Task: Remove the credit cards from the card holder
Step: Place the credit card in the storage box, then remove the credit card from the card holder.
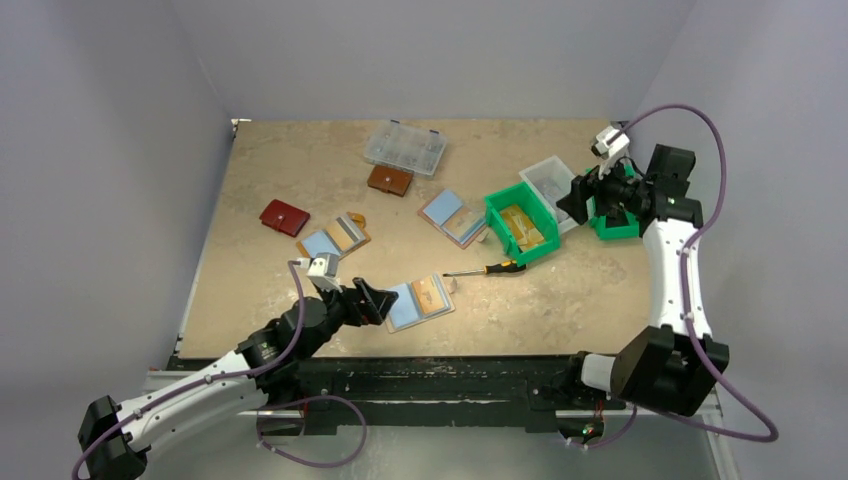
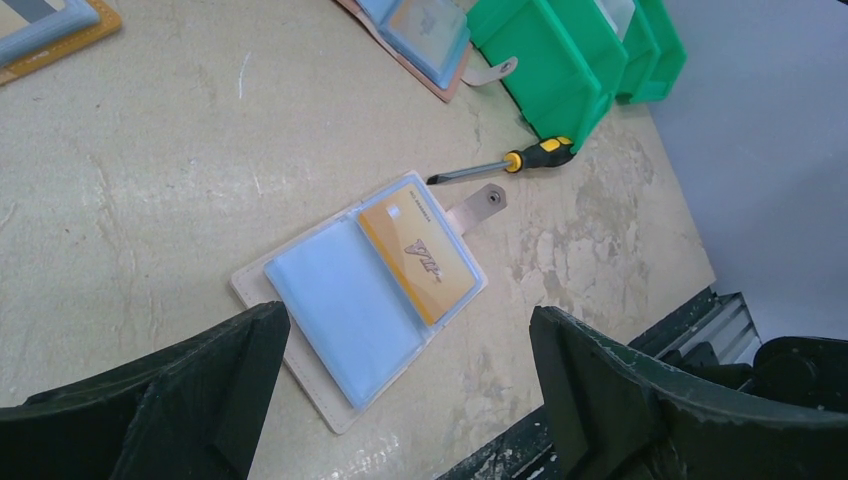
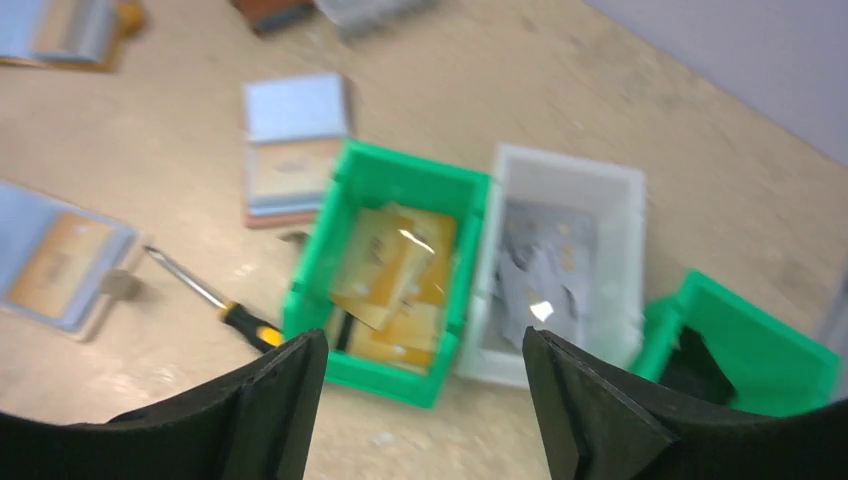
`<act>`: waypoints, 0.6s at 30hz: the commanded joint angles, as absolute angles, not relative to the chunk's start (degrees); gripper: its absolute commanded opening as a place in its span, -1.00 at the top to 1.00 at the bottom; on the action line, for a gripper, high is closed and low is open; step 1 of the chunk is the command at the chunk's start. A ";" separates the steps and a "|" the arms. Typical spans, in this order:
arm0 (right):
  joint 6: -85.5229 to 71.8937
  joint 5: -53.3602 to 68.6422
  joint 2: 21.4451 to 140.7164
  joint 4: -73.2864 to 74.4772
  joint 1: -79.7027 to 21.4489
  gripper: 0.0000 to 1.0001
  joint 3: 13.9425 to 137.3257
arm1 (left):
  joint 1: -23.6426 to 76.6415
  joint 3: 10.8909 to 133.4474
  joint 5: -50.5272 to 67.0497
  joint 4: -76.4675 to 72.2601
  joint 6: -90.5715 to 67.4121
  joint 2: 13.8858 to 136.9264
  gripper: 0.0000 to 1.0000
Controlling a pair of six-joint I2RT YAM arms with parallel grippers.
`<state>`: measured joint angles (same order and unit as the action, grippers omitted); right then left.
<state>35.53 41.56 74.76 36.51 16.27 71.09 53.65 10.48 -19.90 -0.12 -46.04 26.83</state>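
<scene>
The tan card holder lies open on the table near the front, pale blue sleeves up, with a gold card in its right sleeve and its snap tab sticking out. It also shows in the left wrist view and in the right wrist view. My left gripper is open and empty just left of the holder, hovering over its near edge. My right gripper is open and empty, raised above the bins at the right.
A green bin holds gold cards; a white bin holds silvery cards. A second green bin stands further right. A screwdriver lies beside the holder. Two other open holders, a red wallet, a brown wallet and a clear box lie behind.
</scene>
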 commanded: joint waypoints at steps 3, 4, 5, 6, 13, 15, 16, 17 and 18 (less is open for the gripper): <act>31.85 67.89 70.85 35.45 16.33 -0.87 66.62 | 53.62 10.85 -15.40 -4.19 -52.33 28.28 -1.00; 32.08 70.15 70.92 36.34 16.34 -0.96 66.65 | 53.61 11.08 -14.66 -4.19 -53.42 28.93 -1.00; 31.94 72.91 71.11 36.84 16.35 -0.97 66.49 | 53.64 11.40 -13.93 -4.09 -54.23 29.60 -1.00; 31.95 75.94 71.49 37.55 16.39 -0.98 66.37 | 53.57 11.73 -13.18 -3.98 -55.03 30.14 -1.00; 48.25 85.96 83.02 64.96 16.78 -0.98 73.69 | 53.62 12.25 -9.18 -3.82 -57.92 29.87 -0.98; 67.13 83.98 87.09 81.68 16.73 -0.98 79.24 | 53.61 11.62 -8.54 -4.05 -59.40 28.91 -0.98; 67.19 83.36 87.70 82.27 16.74 -0.98 79.36 | 53.61 11.25 -8.24 -4.33 -59.88 28.46 -0.98; 67.70 82.80 87.82 82.39 16.78 -0.98 79.07 | 53.61 10.96 -7.92 -4.58 -60.27 28.13 -0.98; 68.70 82.53 87.43 82.36 16.79 -0.98 78.59 | 53.61 10.88 -7.75 -4.58 -60.50 27.83 -0.96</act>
